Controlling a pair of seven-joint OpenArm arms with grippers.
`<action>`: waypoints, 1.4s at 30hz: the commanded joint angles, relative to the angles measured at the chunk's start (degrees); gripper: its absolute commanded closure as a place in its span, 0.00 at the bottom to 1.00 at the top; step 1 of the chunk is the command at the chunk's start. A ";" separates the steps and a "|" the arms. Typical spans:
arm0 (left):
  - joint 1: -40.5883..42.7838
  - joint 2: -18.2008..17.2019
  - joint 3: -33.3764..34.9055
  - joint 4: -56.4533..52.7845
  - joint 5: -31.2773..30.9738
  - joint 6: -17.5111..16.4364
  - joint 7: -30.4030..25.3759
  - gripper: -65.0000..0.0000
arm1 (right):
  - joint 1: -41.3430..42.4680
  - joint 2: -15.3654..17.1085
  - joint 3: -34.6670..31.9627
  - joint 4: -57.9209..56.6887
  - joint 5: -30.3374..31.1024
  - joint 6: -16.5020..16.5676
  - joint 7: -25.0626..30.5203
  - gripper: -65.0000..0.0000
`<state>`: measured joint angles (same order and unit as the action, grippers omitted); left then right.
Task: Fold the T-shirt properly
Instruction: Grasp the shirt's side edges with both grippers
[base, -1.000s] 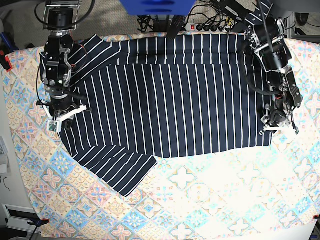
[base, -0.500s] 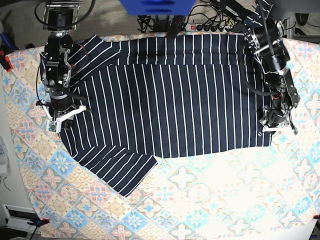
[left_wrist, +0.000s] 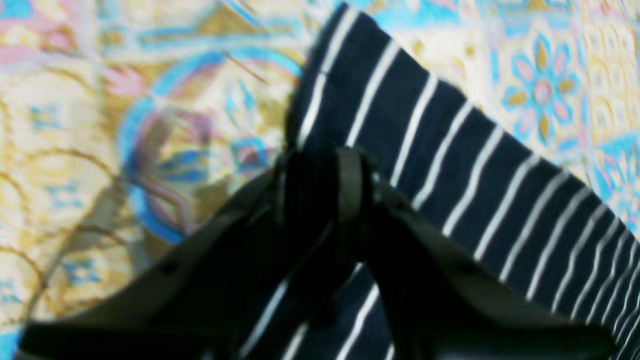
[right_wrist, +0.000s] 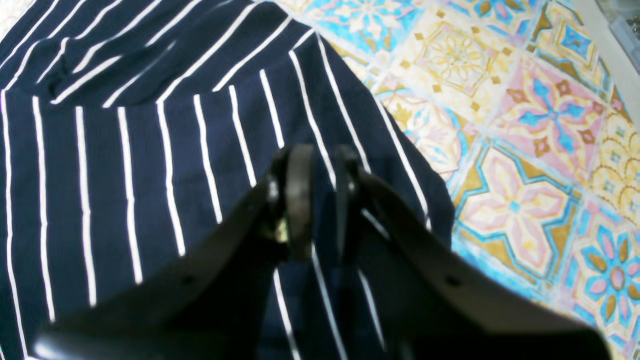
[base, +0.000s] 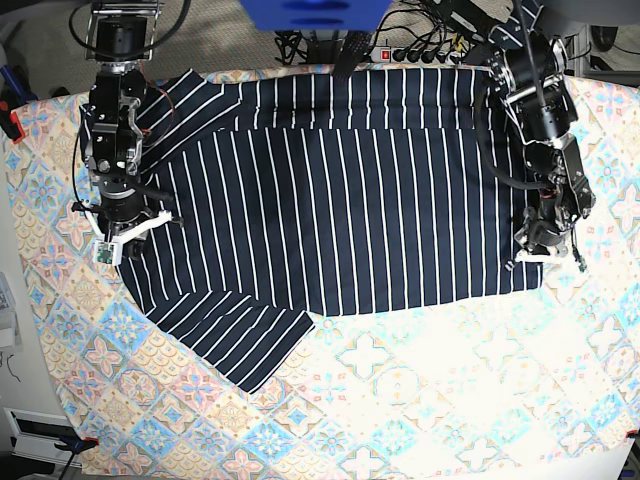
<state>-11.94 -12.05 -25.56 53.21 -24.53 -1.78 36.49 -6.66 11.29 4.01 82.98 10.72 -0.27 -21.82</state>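
Tile-patterned cloth in pastel colors (base: 440, 400) lies beneath the left hand (left_wrist: 320, 185), whose fingers reach the striped hem corner; whether they clamp it, I cannot tell. From that hand, which is the nearer one to this corner, the dark pinstriped T-shirt (base: 340, 200) stretches mainly toward nine o'clock in the base view, its long axis running roughly nine to three. Farther out, over the shirt's opposite end, the right hand (right_wrist: 322, 185) has its fingertips slightly apart, with a sleeve spreading toward five o'clock from it.

The T-shirt (base: 350, 210) is near-black with white pinstripes.
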 joint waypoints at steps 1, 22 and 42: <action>0.91 1.28 0.37 1.25 -0.56 -0.11 4.52 0.85 | 0.90 0.54 0.17 1.20 -0.04 -0.03 1.47 0.87; 11.46 3.04 0.02 20.33 -0.56 -0.11 4.61 1.00 | 12.94 0.80 0.17 -11.64 -0.30 -0.03 1.47 0.87; 22.63 4.36 -0.15 40.55 -0.65 -0.11 4.61 1.00 | 28.24 1.85 0.08 -31.51 -0.39 0.23 2.09 0.43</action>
<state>11.00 -7.03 -25.47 92.42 -24.86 -1.69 42.19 19.81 12.27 3.95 50.61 10.46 -0.12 -21.17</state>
